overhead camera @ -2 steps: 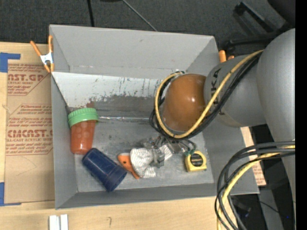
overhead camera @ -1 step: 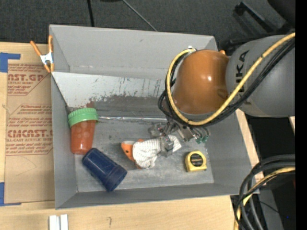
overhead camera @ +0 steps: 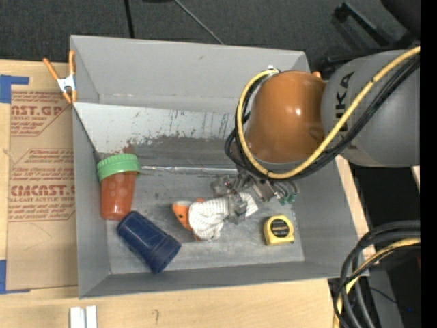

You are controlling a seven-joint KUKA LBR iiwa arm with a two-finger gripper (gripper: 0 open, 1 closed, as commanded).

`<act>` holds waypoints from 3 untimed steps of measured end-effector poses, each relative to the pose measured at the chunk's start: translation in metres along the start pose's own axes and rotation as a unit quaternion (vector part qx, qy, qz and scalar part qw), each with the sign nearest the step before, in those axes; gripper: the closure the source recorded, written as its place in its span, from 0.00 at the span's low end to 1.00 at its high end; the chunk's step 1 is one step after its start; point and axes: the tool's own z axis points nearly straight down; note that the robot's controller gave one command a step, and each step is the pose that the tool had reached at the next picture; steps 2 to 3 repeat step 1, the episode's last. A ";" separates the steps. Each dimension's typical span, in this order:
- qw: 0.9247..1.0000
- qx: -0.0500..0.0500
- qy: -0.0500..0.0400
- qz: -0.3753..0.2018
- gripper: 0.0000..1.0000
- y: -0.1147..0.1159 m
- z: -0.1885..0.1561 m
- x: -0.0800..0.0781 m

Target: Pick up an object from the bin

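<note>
The arm's orange-covered wrist (overhead camera: 283, 118) hangs low over the middle of the bin (overhead camera: 205, 125), putting the jaws at the right edge of a crumpled white cloth (overhead camera: 205, 217), probably the pick since it lies clear of the walls. Whether the jaws are open or closed on the cloth I cannot tell. A yellow tape measure (overhead camera: 278, 230) lies just right of it; a blue cup (overhead camera: 148, 241) and a green-lidded orange jar (overhead camera: 116, 186) sit to the left.
</note>
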 end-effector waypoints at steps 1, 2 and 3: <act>1.000 -0.001 0.004 0.006 1.00 0.000 -0.044 0.005; 1.000 -0.001 0.004 0.006 1.00 0.000 -0.044 0.005; 1.000 -0.001 0.004 0.006 1.00 0.000 -0.044 0.005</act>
